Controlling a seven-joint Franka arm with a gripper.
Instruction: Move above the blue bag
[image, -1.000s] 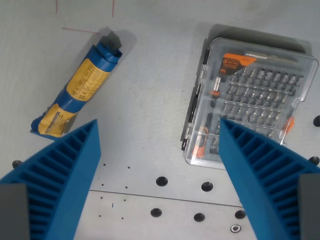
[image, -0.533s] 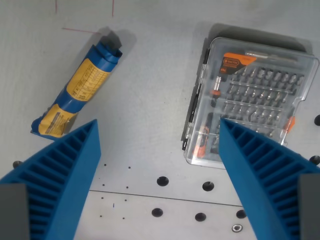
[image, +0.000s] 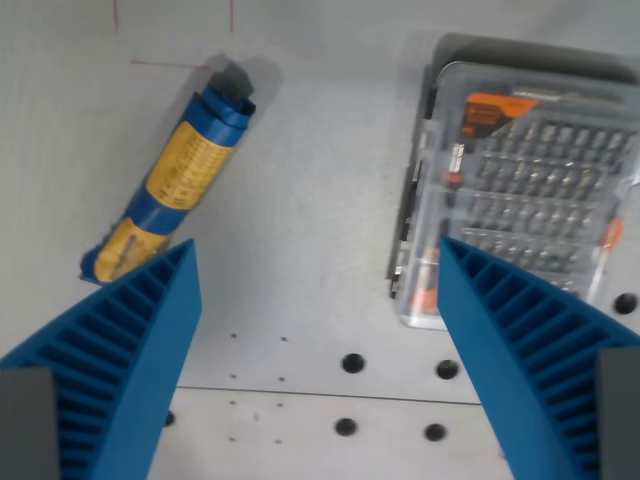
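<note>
The blue bag (image: 175, 178) is a rolled blue packet with a yellow label, lying slanted on the grey table in the upper left of the wrist view. My gripper (image: 318, 300) is open, with its ribbed blue fingers (image: 120, 350) at the lower left and lower right and nothing between them. The bag's lower end sits just above the tip of the left finger. The gripper hangs over bare table to the right of the bag.
A clear plastic case of screwdriver bits (image: 525, 180) with orange parts lies at the wrist view's right. Several dark holes (image: 352, 362) dot the table (image: 310, 200) near the bottom. Thin red lines (image: 170, 63) mark the top left.
The whole scene has shifted to the right and slightly down in the picture and is blurred, so the camera is moving left. The bag and the case keep their places. The gripper stays open.
</note>
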